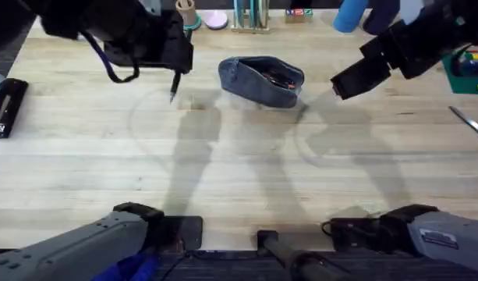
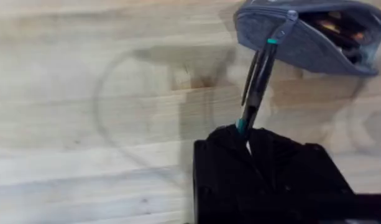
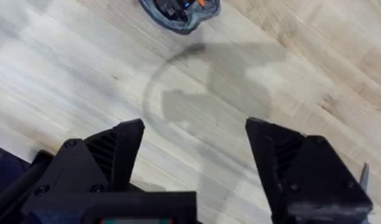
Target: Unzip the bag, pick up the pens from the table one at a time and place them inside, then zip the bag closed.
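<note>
One pen [image 2: 257,84] clamped in the left gripper [image 2: 246,134], beside the open bag [image 1: 261,80].
It is held firmly and could snag the bag's rim; right gripper [image 3: 193,155] spread wide.

Bright overhead light throws soft arm shadows across the table [image 1: 239,156]; wrist views look slightly blurred, perhaps from motion.
</note>
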You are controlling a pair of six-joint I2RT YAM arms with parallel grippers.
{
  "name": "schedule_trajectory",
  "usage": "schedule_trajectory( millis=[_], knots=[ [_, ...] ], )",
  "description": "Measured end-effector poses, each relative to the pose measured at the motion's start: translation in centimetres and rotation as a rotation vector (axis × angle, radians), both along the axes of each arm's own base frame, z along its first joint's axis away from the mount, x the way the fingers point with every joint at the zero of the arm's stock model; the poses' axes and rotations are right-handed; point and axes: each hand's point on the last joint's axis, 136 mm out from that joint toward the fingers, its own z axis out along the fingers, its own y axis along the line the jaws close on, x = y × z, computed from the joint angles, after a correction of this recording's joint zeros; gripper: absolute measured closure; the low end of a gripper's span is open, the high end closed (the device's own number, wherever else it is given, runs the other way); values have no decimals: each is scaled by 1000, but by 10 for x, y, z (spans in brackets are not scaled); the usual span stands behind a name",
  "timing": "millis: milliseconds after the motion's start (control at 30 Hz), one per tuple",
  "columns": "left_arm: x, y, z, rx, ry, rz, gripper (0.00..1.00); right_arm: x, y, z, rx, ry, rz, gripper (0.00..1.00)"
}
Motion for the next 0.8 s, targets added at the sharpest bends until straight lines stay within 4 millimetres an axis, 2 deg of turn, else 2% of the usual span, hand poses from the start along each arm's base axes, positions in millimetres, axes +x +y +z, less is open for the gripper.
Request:
schedule_trajectory(
  millis=[333,600,800],
  knots=[
    [1,-13,28,47,-80,-269,960,0,0,0,0,0,0,5],
    [9,-23,43,69,-131,-372,961,0,0,0,0,0,0,5],
    [15,-43,42,92,-138,-481,961,0,0,0,0,0,0,5]
  ],
)
